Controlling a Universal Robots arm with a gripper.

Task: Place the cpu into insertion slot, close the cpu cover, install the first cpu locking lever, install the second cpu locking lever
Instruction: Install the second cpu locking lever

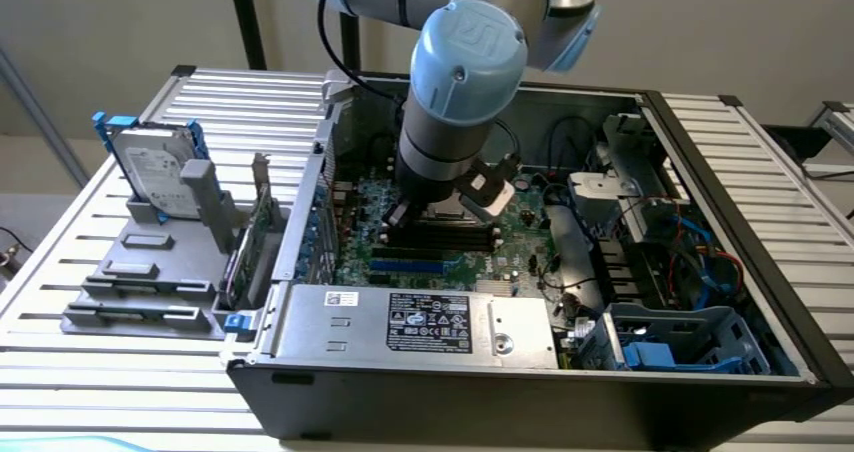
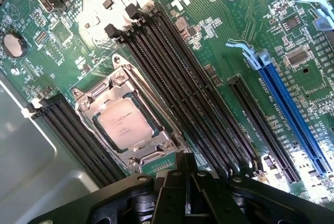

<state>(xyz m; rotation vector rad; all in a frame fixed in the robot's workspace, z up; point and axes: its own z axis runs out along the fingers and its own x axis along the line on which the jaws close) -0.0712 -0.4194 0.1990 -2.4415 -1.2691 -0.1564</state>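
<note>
The cpu (image 2: 124, 123) lies silvery face up in its socket on the green motherboard (image 2: 219, 41). The cpu cover (image 2: 156, 148), a silvery frame with a square window, lies flat over the chip's edges. My gripper (image 2: 187, 167) hangs just above the board beside one corner of the socket. Its black fingers are shut together with nothing between them. In the exterior view the arm's wrist (image 1: 447, 162) reaches down into the open computer case (image 1: 534, 392), over the middle of the motherboard (image 1: 354, 262). I cannot tell how the locking levers stand.
Black memory slots (image 2: 177, 83) flank the socket on both sides, and a blue expansion slot (image 2: 292, 109) lies further off. A power supply (image 1: 427, 322) sits at the case front, a blue drive cage (image 1: 681, 347) at the exterior view's right. A hard drive (image 1: 154, 167) stands in a grey rack outside the case.
</note>
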